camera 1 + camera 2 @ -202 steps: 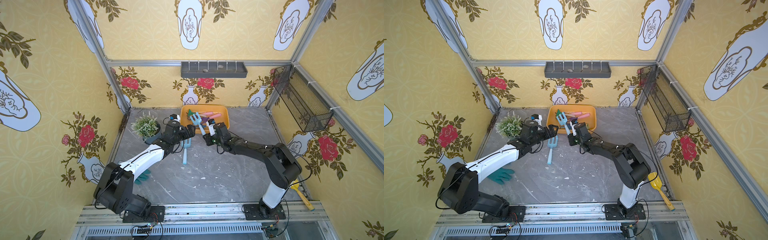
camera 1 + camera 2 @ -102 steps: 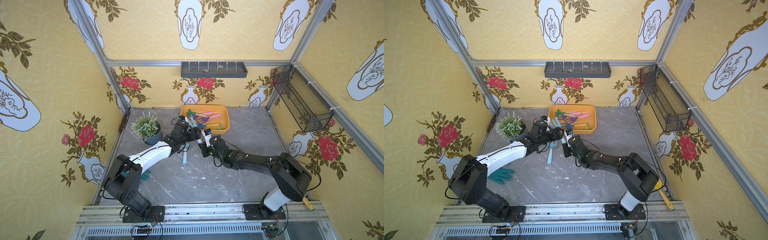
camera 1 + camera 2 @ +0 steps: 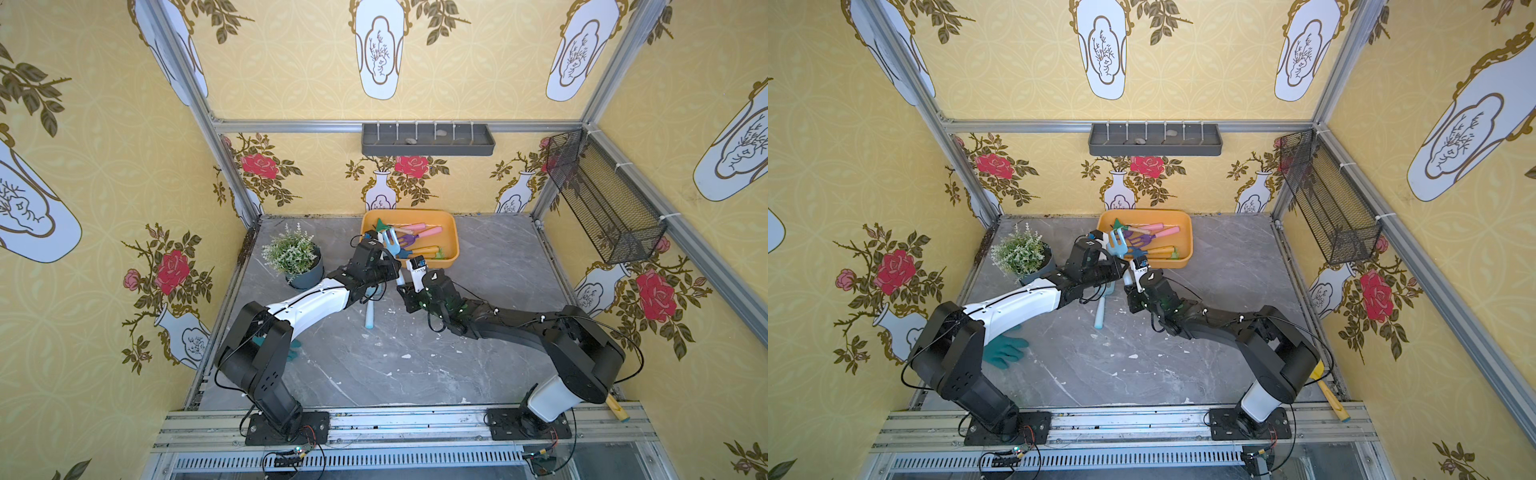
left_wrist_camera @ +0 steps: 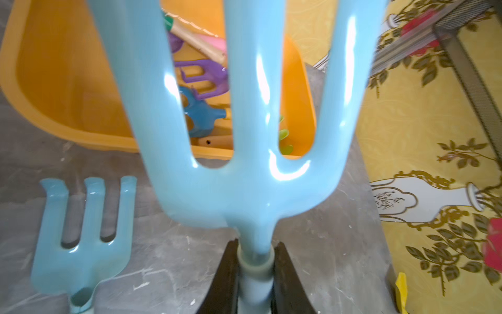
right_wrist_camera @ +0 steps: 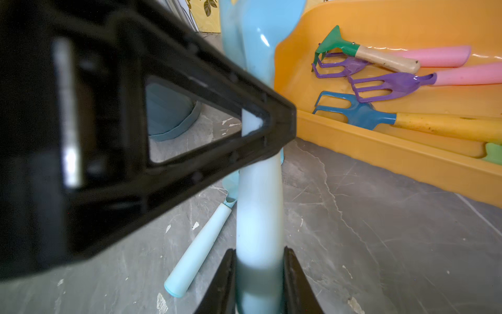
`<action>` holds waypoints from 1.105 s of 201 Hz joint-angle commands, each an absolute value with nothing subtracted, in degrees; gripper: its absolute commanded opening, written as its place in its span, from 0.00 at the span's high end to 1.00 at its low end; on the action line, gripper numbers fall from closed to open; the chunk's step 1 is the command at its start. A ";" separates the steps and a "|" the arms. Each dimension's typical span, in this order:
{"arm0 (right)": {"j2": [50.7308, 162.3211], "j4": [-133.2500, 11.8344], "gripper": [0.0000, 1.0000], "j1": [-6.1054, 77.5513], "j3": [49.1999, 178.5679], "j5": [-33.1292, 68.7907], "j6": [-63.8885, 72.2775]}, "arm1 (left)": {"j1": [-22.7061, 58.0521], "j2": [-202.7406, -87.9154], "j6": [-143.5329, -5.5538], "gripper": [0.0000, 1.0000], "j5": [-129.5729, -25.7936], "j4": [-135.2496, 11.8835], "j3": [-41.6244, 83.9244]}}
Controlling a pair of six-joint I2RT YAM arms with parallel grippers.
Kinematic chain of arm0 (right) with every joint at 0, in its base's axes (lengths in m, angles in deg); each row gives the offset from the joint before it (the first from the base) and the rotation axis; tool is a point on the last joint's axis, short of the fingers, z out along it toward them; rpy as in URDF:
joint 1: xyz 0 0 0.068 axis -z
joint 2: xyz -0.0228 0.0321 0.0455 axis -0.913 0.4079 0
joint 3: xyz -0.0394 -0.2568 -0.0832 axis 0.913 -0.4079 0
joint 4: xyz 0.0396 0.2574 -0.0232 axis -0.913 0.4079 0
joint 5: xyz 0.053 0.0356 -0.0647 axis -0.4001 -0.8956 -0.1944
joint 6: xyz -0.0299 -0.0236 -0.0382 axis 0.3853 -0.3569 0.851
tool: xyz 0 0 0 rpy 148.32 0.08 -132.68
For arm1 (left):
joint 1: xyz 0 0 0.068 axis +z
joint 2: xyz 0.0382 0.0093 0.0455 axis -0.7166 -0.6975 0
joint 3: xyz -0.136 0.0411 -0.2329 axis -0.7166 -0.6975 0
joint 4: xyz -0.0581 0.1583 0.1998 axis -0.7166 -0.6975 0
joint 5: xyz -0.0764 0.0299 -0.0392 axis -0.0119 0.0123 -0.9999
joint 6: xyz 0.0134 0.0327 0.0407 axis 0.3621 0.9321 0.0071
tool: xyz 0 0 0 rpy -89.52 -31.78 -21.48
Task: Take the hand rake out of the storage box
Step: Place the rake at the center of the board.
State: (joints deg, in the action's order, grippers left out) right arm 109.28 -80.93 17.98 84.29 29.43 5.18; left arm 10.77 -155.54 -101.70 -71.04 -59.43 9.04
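Observation:
A light blue three-tined hand rake [image 3: 388, 242] [image 3: 1117, 243] [image 4: 244, 176] stands tines-up above the table, just in front of the orange storage box [image 3: 451, 232] [image 3: 1185, 235] [image 4: 68, 81] [image 5: 380, 152]. My left gripper [image 3: 392, 266] [image 4: 255, 271] is shut on its neck. My right gripper [image 3: 405, 286] [image 5: 258, 271] is shut on its handle [image 5: 258, 217], lower down. A second light blue rake [image 3: 369, 316] [image 3: 1100, 311] [image 4: 81, 239] [image 5: 198, 250] lies flat on the table under the left arm. Purple, blue and green rakes [image 5: 380, 81] lie in the box.
A potted plant [image 3: 293, 253] stands left of the box. A teal glove [image 3: 1005, 351] lies by the left arm's base. A yellow trowel [image 3: 1325, 386] lies at the front right. A wire basket [image 3: 602, 199] and a grey divided tray [image 3: 428, 139] hang on the walls.
The right gripper has drawn the rake back from over the box toward the table's middle. The left gripper, open a second ago, has closed on the rake's neck.

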 commanded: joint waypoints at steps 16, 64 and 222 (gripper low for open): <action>106.01 -92.87 0.39 31.52 80.12 -10.54 -2.44 | 16.09 -153.11 -94.99 0.92 -87.42 -46.49 2.11; 120.44 -137.26 0.41 42.02 77.71 -37.47 -35.74 | 19.58 -154.00 -89.74 0.90 -106.56 -40.50 1.57; 121.54 -112.46 0.64 35.95 84.17 -30.99 -16.74 | 19.58 -157.58 -94.85 0.86 -116.56 -32.65 2.61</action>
State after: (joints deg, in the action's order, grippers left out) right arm 121.10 -111.87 36.34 83.96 -30.99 -17.53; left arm 19.58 -157.45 -94.01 -114.56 -36.24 2.76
